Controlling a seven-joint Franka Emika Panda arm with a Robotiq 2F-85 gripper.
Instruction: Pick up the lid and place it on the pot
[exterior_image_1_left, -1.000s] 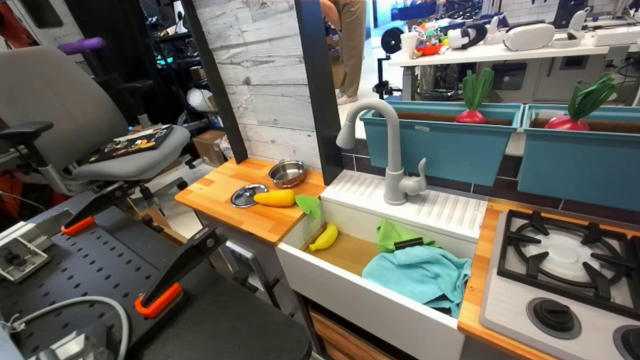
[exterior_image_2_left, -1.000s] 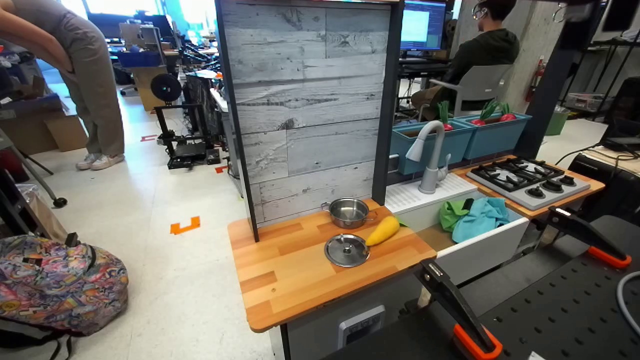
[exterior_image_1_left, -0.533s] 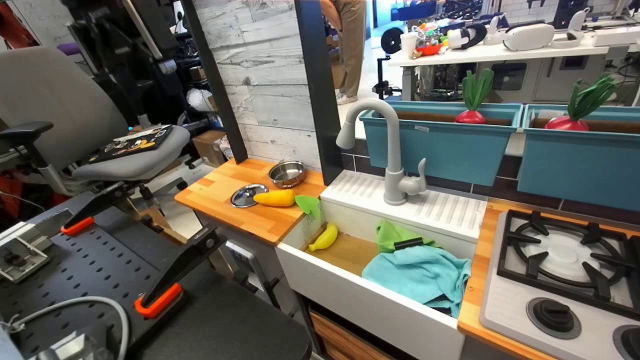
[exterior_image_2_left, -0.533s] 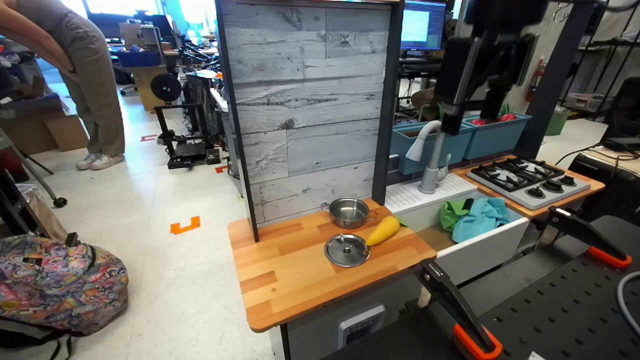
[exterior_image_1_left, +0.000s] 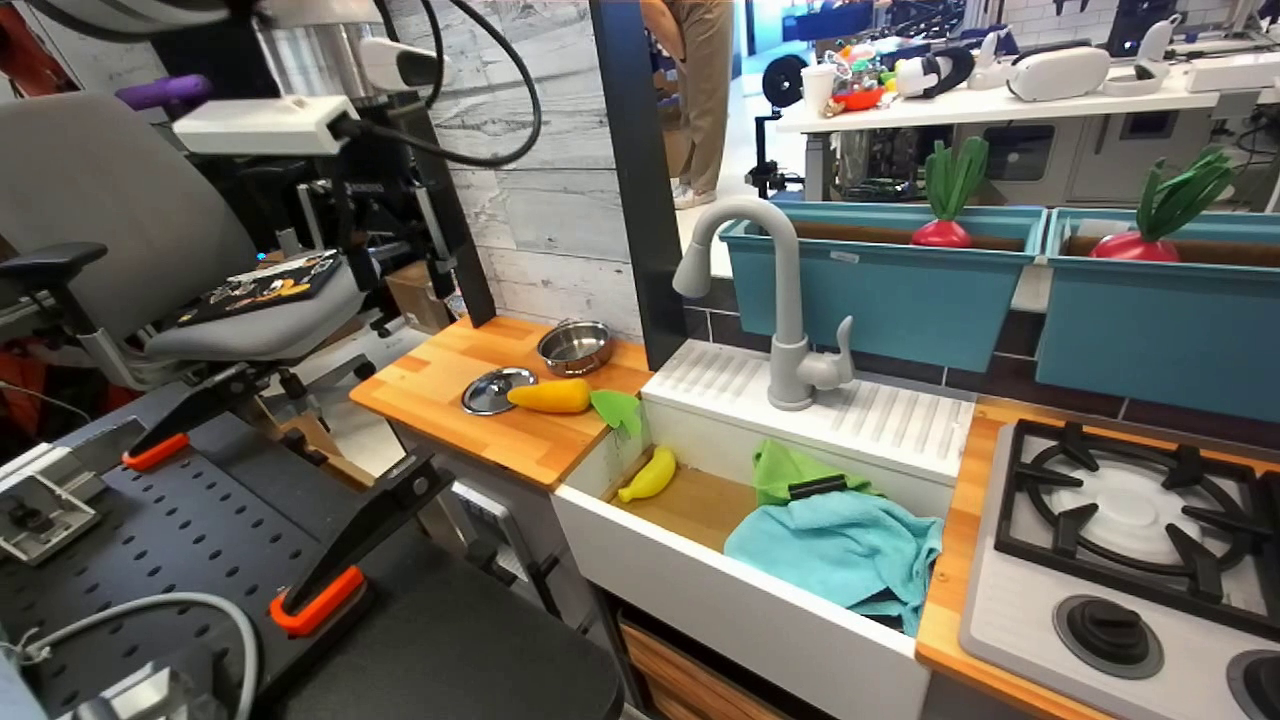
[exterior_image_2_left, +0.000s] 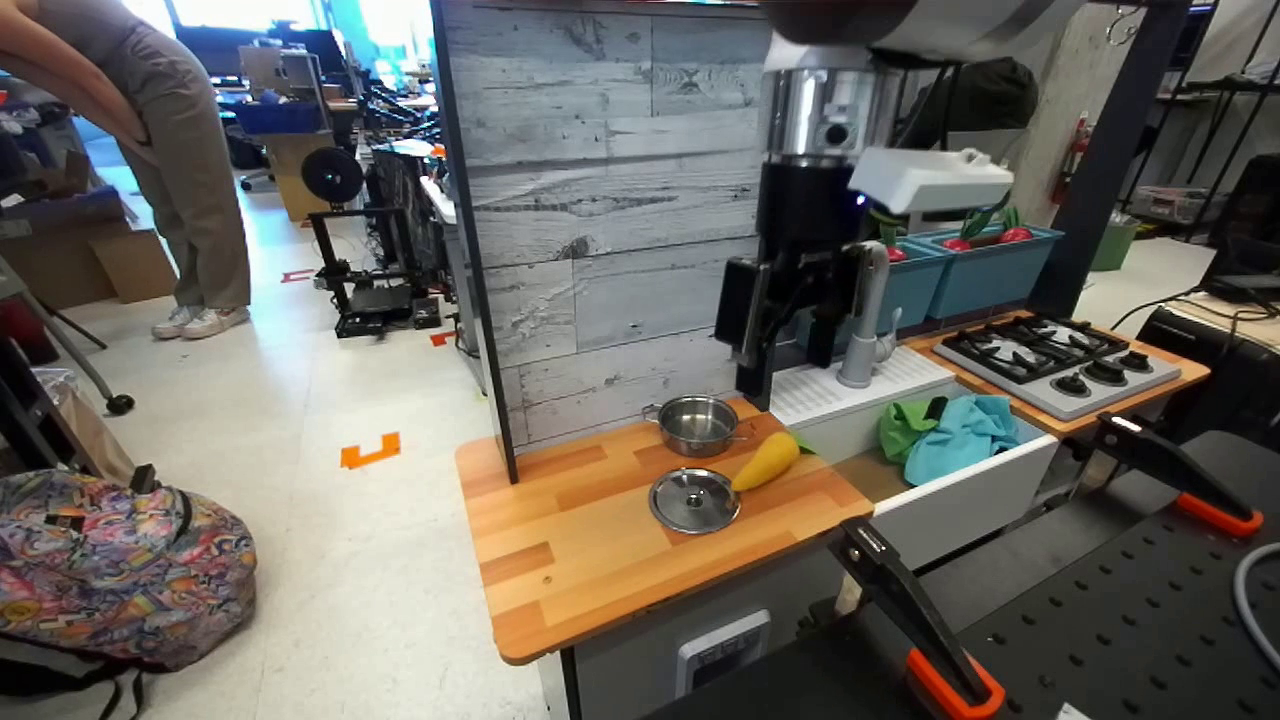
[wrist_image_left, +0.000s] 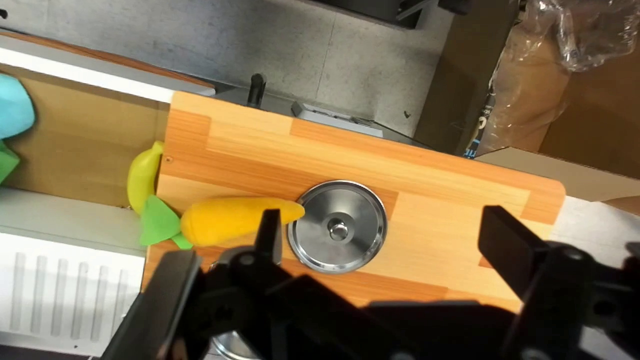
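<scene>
The lid (exterior_image_1_left: 498, 391) is a round silver disc with a centre knob, lying on the wooden counter in both exterior views (exterior_image_2_left: 690, 508). The pot (exterior_image_1_left: 575, 348) stands upright and uncovered behind it, near the plank wall, and also shows in an exterior view (exterior_image_2_left: 698, 432). In the wrist view my gripper (wrist_image_left: 382, 220) is open with nothing between its fingers. The lid (wrist_image_left: 345, 250) shows between the fingertips, nearer the left one. Only a bit of the pot (wrist_image_left: 232, 345) shows behind the gripper. In both exterior views the gripper (exterior_image_1_left: 407, 283) hangs well above the counter (exterior_image_2_left: 787, 365).
A yellow toy vegetable (wrist_image_left: 235, 220) with a green leaf touches the lid's rim, its tip over the edge. The sink (exterior_image_1_left: 740, 600) holds a toy banana (exterior_image_1_left: 650, 475) and cloths (exterior_image_1_left: 840, 545). A grey faucet (exterior_image_2_left: 862, 320) and dark post (exterior_image_1_left: 640, 190) stand near the pot.
My arm was out of view a second ago. It has come in and moved down above the counter, the gripper open. The lid, pot and yellow vegetable have not moved.
</scene>
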